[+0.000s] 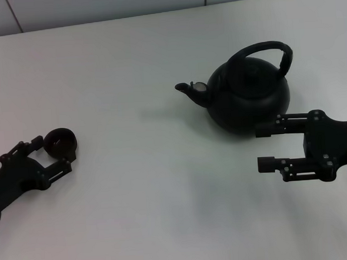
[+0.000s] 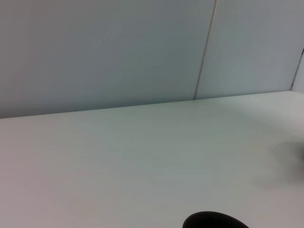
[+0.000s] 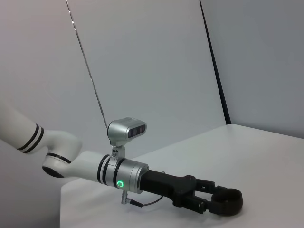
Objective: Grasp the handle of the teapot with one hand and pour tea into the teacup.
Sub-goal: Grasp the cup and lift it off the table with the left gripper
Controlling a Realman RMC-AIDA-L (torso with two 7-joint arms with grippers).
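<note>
The glossy black teapot [image 1: 248,93] stands upright at the middle right of the white table, with its spout [image 1: 185,88] pointing left and its arched handle [image 1: 266,49] over the lid. My right gripper [image 1: 263,146] is open and empty, raised beside the teapot's near right side, clear of the handle. The small dark teacup [image 1: 61,143] stands at the far left, between the fingers of my left gripper [image 1: 54,152], which is shut on it. The right wrist view shows that left gripper [image 3: 213,199] around the cup [image 3: 229,202]. The cup's rim [image 2: 216,221] shows in the left wrist view. No tea is visible.
The white table [image 1: 153,190] lies bare between the cup and the teapot. A grey panelled wall [image 1: 95,8] runs along the table's far edge. The left arm [image 3: 71,161], white with a black gripper, reaches in low over the table.
</note>
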